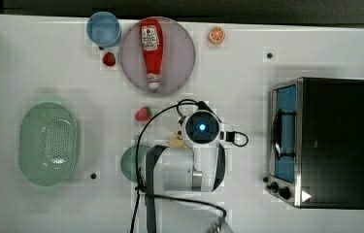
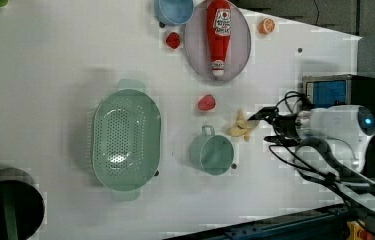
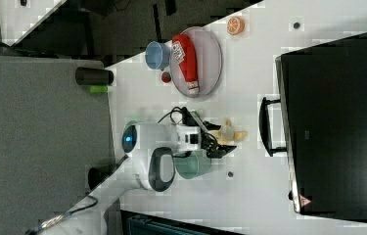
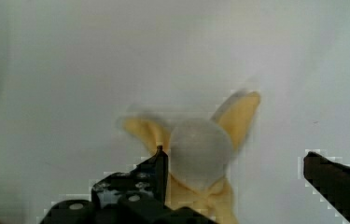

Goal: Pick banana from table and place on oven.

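Note:
The pale-yellow, partly peeled banana (image 2: 241, 128) lies on the white table (image 1: 247, 73), between the teal cup and the oven (image 1: 335, 141). From the wrist, the banana (image 4: 200, 154) sits between my open fingers, close against one finger (image 4: 156, 170) and far from the other. My gripper (image 2: 266, 128) hangs just over it, open and holding nothing. In the top view my wrist covers most of the banana (image 1: 177, 141). In the right view the banana (image 3: 232, 133) pokes out past the gripper (image 3: 222, 138), toward the oven (image 3: 337, 122).
A teal cup (image 2: 214, 154) stands right beside the banana. A strawberry (image 2: 206, 102) lies near it, and a green colander (image 2: 125, 140) is farther off. A ketchup bottle (image 1: 151, 51) rests on a plate, flanked by a blue bowl (image 1: 103, 28), a second strawberry (image 1: 108, 59) and an orange slice (image 1: 216, 35).

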Robot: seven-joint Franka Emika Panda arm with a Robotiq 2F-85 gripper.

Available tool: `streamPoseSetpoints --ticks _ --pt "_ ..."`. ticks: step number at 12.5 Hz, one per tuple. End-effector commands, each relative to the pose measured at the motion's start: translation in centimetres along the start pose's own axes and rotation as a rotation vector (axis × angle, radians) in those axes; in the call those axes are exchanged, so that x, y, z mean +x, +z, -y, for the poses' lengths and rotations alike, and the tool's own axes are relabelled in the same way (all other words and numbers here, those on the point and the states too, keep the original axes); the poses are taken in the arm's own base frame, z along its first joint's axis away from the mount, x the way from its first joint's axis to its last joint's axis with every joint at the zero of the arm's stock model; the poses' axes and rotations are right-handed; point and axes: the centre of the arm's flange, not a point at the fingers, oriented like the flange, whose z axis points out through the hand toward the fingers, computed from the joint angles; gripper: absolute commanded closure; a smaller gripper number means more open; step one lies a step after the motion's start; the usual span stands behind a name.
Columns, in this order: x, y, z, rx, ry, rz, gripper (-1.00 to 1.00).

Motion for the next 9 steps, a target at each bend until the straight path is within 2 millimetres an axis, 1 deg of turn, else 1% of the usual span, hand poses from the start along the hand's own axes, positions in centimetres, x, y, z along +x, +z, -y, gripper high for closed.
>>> streamPoseSetpoints --ticks 1,3,5,7,8,9 --pt "-0.8 1.0 0.5 0.012 0.022 0.006 -0.93" --pt "-1.1 1.5 0.7 0.016 0.015 0.005 -0.43" --pt "-1.2 1.3 0.9 0.021 0.012 0.002 0.06" --pt "-1.2 1.2 0.9 0.023 0.011 0.000 0.48" --pt "-1.1 0.9 1.0 0.027 0.012 -0.004 0.50" --pt "-1.0 0.1 1.2 0.039 0.011 -0.015 0.50"
